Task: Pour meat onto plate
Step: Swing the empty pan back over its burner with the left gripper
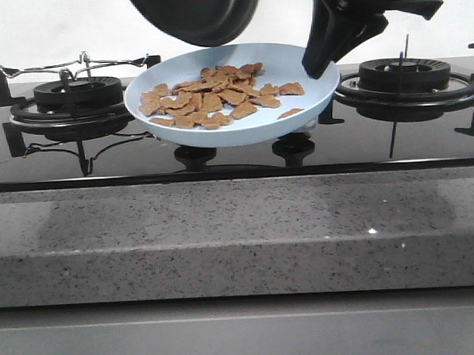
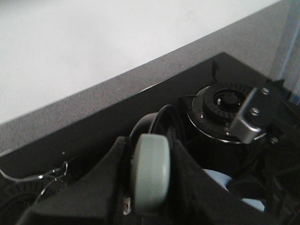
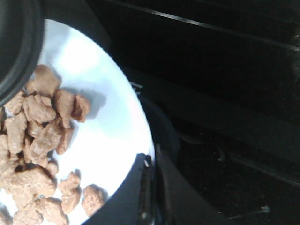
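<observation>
The pale-blue plate [image 1: 242, 117] is held tilted above the stove between the two burners, with many orange-brown meat pieces [image 1: 209, 99] lying on it. My right gripper [image 1: 320, 60] is shut on the plate's right rim; the right wrist view shows the rim [image 3: 136, 122] clamped between the fingers and the meat [image 3: 42, 136] spread on it. The black frying pan [image 1: 196, 12] hangs tilted just above the plate's far left. My left gripper [image 2: 149, 187] is shut on the pan's pale handle [image 2: 150, 171].
A gas burner [image 1: 78, 94] with a wire trivet sits at the left, another burner [image 1: 407, 77] at the right. Two knobs [image 1: 194, 156] lie under the plate. A grey speckled counter edge [image 1: 240, 233] runs along the front.
</observation>
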